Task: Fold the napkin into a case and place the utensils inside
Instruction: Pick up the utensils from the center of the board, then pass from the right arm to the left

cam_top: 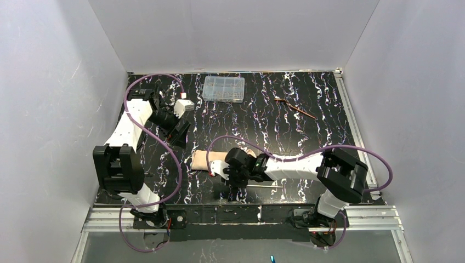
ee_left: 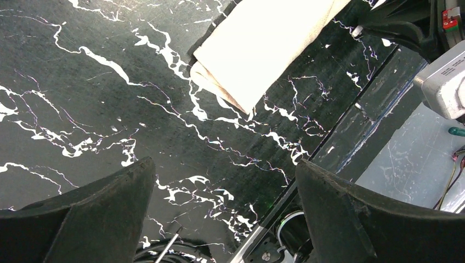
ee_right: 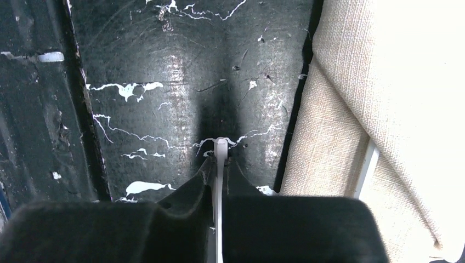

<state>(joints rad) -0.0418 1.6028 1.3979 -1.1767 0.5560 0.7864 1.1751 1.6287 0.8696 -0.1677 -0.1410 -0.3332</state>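
Right wrist view, nearest the arm bases: the right end effector (ee_right: 219, 164) has its jaws drawn almost together on a slim utensil (ee_right: 220, 150), a thin pale metal piece seen edge-on between the dark fingers (ee_right: 181, 203), its tip just past them over the black marbled tabletop (ee_right: 164, 66). From the top external view this right end effector (cam_top: 234, 189) sits low by the near edge of the tabletop (cam_top: 263, 131), and the slim utensil (cam_top: 268, 187) runs out from it to the right, parallel to that edge. Whether the piece is lifted or lying flat cannot be told.

Just beyond it lies the napkin (cam_top: 203, 161), a beige cloth folded into a narrow layered strip, its right end hidden under the right wrist. In the right wrist view the napkin (ee_right: 351, 82) fills the right side, overlapping layers showing, close beside the fingers but not touching them.

Farther back on the left, the left end effector (cam_top: 178, 131) hangs above the tabletop, apart from the cloth. Its own camera shows the left end effector (ee_left: 225, 208) spread wide, both fingers (ee_left: 98, 213) clear of everything, nothing between them, and a folded corner of the napkin (ee_left: 268, 44) ahead.

At the far side rest a clear plastic compartment box (cam_top: 224, 89) and, well to its right, the copper-coloured utensils (cam_top: 296, 108), lying together.
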